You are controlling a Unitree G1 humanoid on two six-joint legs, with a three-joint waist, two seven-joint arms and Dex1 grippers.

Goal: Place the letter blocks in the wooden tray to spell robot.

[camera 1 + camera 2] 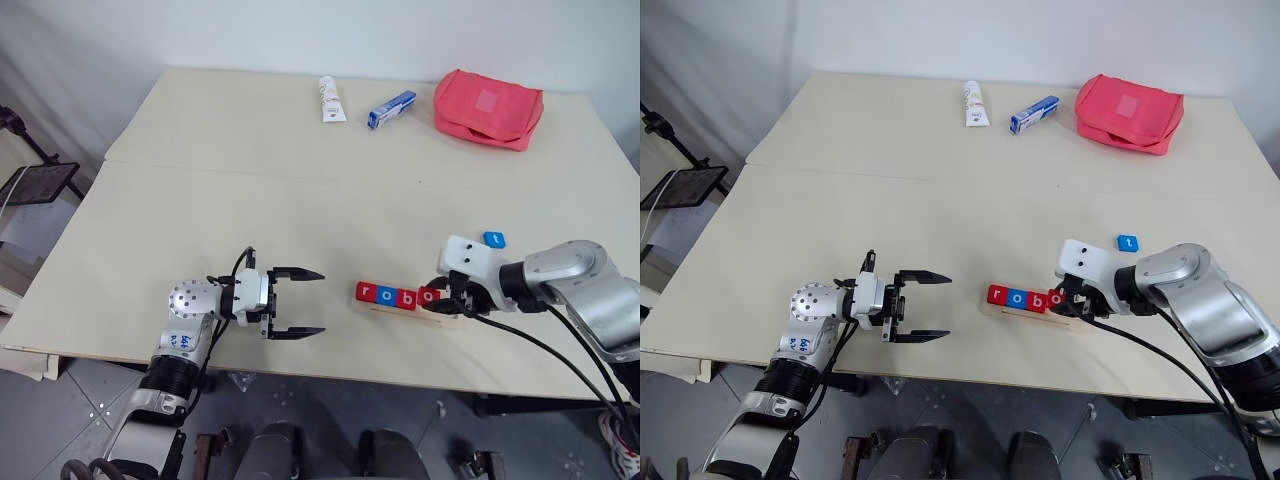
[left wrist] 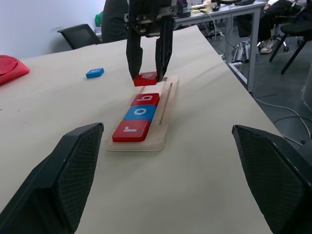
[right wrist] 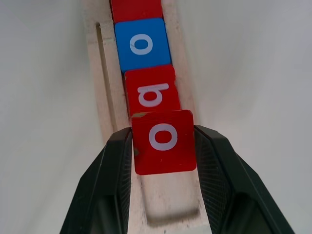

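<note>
Letter blocks: three seated in the wooden tray (image 2: 165,105) near the front edge of the table (image 1: 250,220), reading r (image 2: 131,130), o (image 2: 140,112), b (image 2: 145,99); a fourth, the red o (image 3: 164,141), pinched by the right gripper (image 2: 148,73) over the next free spot; the fifth, the blue t (image 1: 495,239), lying flat on the table just beyond the right arm, apart from the tray

Step in hand: setting down the second o, fourth letter of the word. From the right wrist view, tile squarely between the two black fingers (image 3: 109,180), its near edge just overlapping or touching the b, bare wood of the tray visible beneath. Whether already resting on the wood or a shade above cannot be told

Next move, as a judgement: lower the tile flush against the b, keep it square to the row, then spread the fingers without nudging the neighbours. Little room between tile edges and tray lip, so a skewed release likely to leave the o riding up on the b. After that, only the t to fetch and seat at the end

Right gripper: closed partway, clamped on the two opposite sides of the red o, letter face up

Left gripper (image 1: 298,302): spread wide, empty, pointing level toward the tray from the r end, well apart from it, touching nothing

Farther back on the table, unrelated: white tube (image 1: 330,98), blue-and-white box (image 1: 391,109), red pouch (image 1: 488,108)
</note>
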